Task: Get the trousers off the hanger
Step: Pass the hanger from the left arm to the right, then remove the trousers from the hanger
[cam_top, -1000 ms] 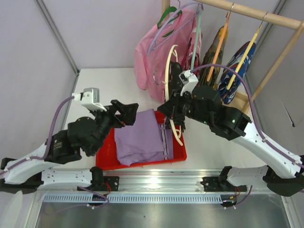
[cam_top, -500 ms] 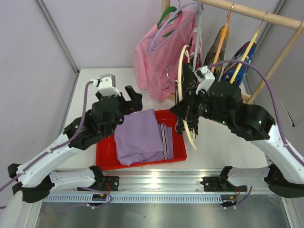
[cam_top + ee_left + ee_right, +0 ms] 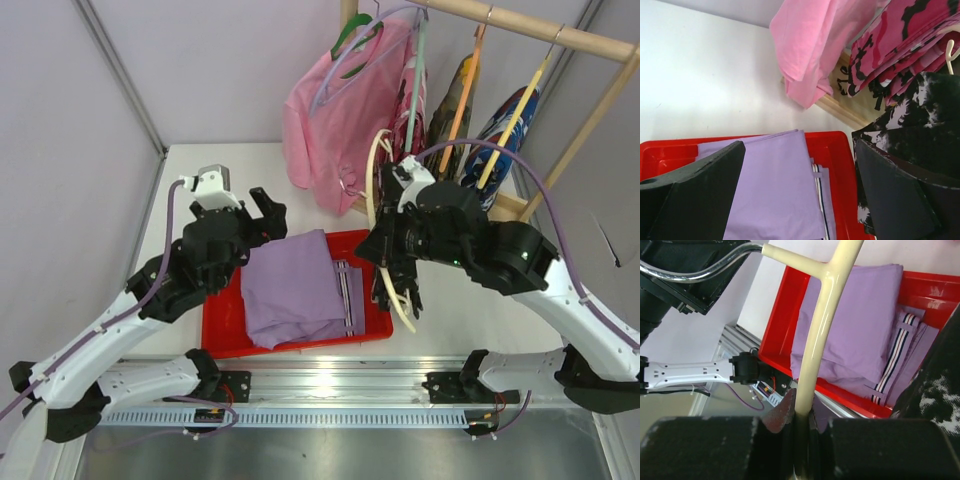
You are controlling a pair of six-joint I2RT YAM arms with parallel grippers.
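Your left gripper (image 3: 264, 213) hovers with its jaws spread wide. The lavender trousers (image 3: 295, 290) lie folded in the red tray (image 3: 222, 335) at its 5 o'clock, untouched. Your right gripper (image 3: 802, 421) has its jaws pinching the cream hanger (image 3: 816, 335). The black speckled trousers (image 3: 936, 390) sit just beside them at 3 o'clock.

The black speckled trousers (image 3: 920, 115) run off the left wrist view at 3 o'clock, and from above they are lost behind the right arm (image 3: 500, 260). The lavender trousers (image 3: 775, 190) are cut off at 6 o'clock. The cream hanger (image 3: 815, 340) leaves the right wrist view at 12 o'clock. Its foot sinks out of sight into the right gripper (image 3: 802, 427).
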